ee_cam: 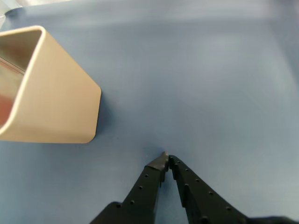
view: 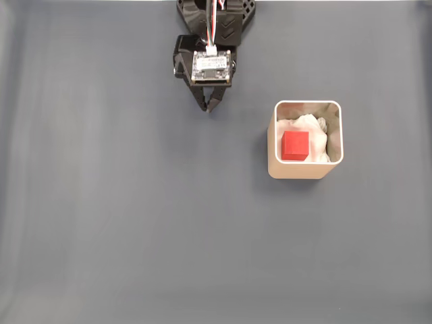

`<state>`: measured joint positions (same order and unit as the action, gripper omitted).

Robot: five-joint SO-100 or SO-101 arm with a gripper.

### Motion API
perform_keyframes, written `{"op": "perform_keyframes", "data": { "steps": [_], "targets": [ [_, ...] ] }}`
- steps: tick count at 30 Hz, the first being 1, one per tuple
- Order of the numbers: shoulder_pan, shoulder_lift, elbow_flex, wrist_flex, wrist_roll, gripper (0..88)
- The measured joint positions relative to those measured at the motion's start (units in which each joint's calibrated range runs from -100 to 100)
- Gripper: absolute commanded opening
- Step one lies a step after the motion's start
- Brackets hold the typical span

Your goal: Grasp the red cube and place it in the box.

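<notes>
The red cube [view: 295, 146] lies inside the beige box [view: 305, 171], resting on white padding. In the fixed view my black gripper [view: 210, 106] hangs near the top centre, well left of the box, with its fingers closed together and nothing between them. In the wrist view the gripper [ee_cam: 166, 158] points at bare blue cloth, its tips touching. The box [ee_cam: 60, 105] stands at the left of the wrist view, and a faint reddish reflection shows on its inner wall.
A blue-grey cloth [view: 135, 236] covers the whole table. The arm's base [view: 214, 17] sits at the top edge of the fixed view. Open surface lies to the left of and below the box.
</notes>
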<state>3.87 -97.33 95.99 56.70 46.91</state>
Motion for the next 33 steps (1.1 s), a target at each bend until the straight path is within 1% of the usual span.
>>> {"op": "perform_keyframes", "data": {
  "steps": [8,19,27,33],
  "targets": [
    [0.0,-1.96,2.91,1.71,-0.54,0.2],
    [0.0,-1.96,3.28,8.94,-2.88,0.1],
    [0.45,-2.5,3.28,16.41,-3.13,0.1],
    [0.9,-2.67,3.28,17.14,-3.96,0.1]
  ]
}}
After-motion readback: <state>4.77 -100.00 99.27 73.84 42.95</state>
